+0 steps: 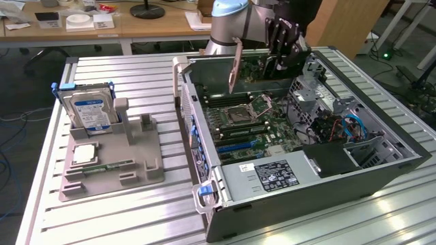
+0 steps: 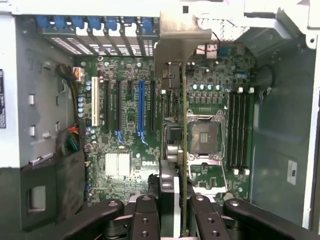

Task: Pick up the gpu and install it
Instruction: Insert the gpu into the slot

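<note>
1. The gripper (image 1: 281, 60) is clamped on the gpu (image 1: 253, 69). It holds the gpu on edge above the open computer case (image 1: 381, 168), with the metal bracket (image 1: 236, 64) pointing down towards the case wall.
2. From the wrist view, the fingers (image 2: 148, 212) pinch the gpu (image 2: 184, 150) at its top edge. The gpu runs in line with the long slots on the motherboard (image 2: 120, 165).
3. To my eye the gpu hangs above the board and is not seated. It looks nearer the processor socket (image 2: 205, 137) than the blue slot (image 2: 141, 110), though the camera angle may be misleading.
4. Doing this well means getting the gpu's bottom edge directly over one slot and parallel to it along its whole length before applying any downward force.
5. The bracket (image 2: 180, 47) should line up with the rear openings by the blue tabs (image 2: 100, 22). If it catches the case wall there, the gpu will tip.
6. I would keep the gpu upright and press straight down. A slanted push risks the slot and the parts beside it.
7. The hard drive (image 1: 92, 109) and memory stick (image 1: 109, 167) sit on the grey holder (image 1: 143, 173), well apart from the case.
</note>
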Action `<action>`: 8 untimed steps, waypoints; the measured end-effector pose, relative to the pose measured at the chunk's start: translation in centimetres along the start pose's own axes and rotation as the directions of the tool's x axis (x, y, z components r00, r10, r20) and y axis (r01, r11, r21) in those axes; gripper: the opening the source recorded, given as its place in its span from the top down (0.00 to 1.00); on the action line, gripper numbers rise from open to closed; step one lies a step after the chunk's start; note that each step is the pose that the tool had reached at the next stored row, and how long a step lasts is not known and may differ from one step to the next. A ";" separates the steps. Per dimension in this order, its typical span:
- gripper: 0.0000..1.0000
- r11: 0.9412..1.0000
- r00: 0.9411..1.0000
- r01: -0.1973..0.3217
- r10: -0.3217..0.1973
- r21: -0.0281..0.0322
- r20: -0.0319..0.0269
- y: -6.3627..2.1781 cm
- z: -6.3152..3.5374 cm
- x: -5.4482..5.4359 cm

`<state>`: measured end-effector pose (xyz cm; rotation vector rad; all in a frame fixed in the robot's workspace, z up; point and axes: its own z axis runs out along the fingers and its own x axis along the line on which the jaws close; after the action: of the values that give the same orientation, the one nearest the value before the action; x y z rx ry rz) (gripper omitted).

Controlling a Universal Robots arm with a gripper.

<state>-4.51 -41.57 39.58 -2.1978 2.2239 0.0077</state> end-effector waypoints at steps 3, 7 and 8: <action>0.72 1.000 1.000 -0.005 0.005 0.001 -0.001 0.00 0.45 0.3; 0.72 1.000 1.000 -0.007 0.007 0.001 -0.001 0.01 1.13 0.6; 0.72 1.000 1.000 -0.007 0.007 0.001 -0.001 0.01 1.32 0.6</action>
<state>-4.52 -42.17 38.26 -2.1905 2.2318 0.0058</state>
